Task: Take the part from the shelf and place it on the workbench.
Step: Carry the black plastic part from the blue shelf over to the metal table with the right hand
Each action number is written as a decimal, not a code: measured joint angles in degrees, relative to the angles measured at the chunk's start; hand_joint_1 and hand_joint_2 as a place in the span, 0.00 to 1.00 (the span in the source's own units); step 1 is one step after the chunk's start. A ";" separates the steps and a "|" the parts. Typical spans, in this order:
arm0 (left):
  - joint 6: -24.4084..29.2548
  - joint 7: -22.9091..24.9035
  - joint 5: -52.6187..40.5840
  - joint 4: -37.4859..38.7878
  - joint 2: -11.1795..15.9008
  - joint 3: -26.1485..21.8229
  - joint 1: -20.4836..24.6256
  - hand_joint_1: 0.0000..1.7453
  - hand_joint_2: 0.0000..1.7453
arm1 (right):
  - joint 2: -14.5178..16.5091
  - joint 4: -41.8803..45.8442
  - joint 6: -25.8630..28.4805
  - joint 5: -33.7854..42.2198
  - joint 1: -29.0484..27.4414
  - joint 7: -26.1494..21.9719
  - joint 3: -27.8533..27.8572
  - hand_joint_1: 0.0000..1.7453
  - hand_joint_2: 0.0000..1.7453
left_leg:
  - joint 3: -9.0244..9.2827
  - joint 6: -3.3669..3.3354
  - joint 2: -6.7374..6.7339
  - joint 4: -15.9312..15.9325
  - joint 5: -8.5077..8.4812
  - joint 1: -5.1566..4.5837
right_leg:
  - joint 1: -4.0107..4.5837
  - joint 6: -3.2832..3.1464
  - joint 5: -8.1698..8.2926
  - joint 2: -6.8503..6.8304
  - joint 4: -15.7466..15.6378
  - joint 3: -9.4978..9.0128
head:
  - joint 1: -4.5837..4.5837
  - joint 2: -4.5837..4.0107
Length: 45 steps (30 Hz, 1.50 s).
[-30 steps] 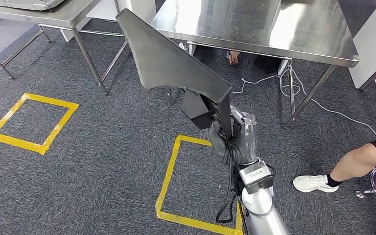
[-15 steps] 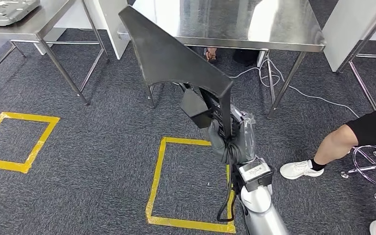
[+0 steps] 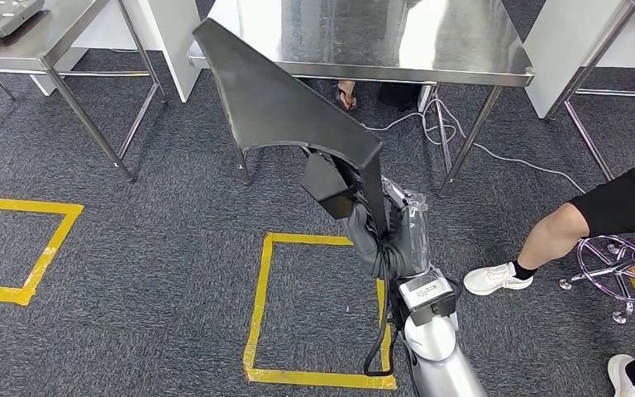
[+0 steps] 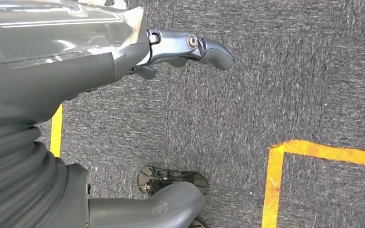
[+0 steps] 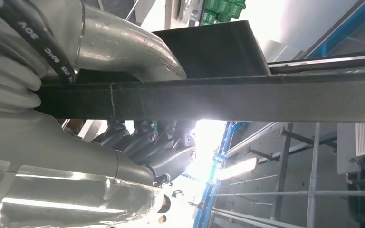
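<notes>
I see my right hand [image 3: 378, 236] clasped on the lower edge of the large black wedge-shaped plastic part [image 3: 285, 103], holding it raised above the grey carpet, its pointed end over the near edge of the shiny stainless-steel workbench [image 3: 430, 37]. My left hand [image 4: 123, 61] hangs over the carpet beside yellow floor tape [image 4: 273, 180], fingers apart, grasping nothing. A person's leg [image 3: 546, 240] stands nearby.

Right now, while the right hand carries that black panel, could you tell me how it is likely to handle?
The black panel probably stays stiff: it juts out past the right hand without sagging. It looks light for its size, held by one hand. Gripped at one end, it may swing or twist, so the steel workbench calls for a slow approach.
</notes>
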State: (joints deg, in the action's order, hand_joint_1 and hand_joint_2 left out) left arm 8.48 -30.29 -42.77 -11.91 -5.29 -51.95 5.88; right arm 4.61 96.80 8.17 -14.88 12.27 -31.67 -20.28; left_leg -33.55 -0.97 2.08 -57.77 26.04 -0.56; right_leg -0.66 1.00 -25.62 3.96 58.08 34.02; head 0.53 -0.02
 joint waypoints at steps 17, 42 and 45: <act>0.00 0.01 -0.01 0.00 -0.04 0.00 0.01 0.00 1.00 | 0.00 -0.05 0.01 -0.04 -0.02 -0.07 0.00 1.00 1.00 | -0.12 -0.39 0.04 -0.01 -0.17 -0.11 | -0.26 0.44 0.25 -0.02 -0.44 -0.01 | -0.01 -0.01; -1.21 0.24 -1.02 0.00 -0.04 0.00 0.11 0.00 1.00 | -0.02 -0.22 0.17 -0.26 -0.11 -0.28 0.00 1.00 1.00 | -0.12 -0.38 0.04 -0.01 -0.16 0.07 | -0.25 0.44 0.25 -0.03 -0.44 0.03 | -0.01 0.01; -1.26 0.24 -1.01 0.00 -0.04 0.00 0.12 0.00 1.00 | -0.02 -0.22 0.18 -0.26 -0.12 -0.28 0.00 1.00 1.00 | -0.12 -0.38 0.04 0.00 -0.16 0.07 | -0.25 0.44 0.25 -0.03 -0.44 0.03 | -0.01 0.00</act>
State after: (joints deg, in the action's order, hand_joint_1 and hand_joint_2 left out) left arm 7.22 -30.05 -43.78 -11.91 -5.33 -51.95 6.00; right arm 4.59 96.59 8.35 -15.15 12.15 -31.95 -20.28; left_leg -33.66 -1.35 2.12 -57.78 25.88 -0.48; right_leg -0.91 1.44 -25.37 3.93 57.63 34.04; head 0.52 -0.01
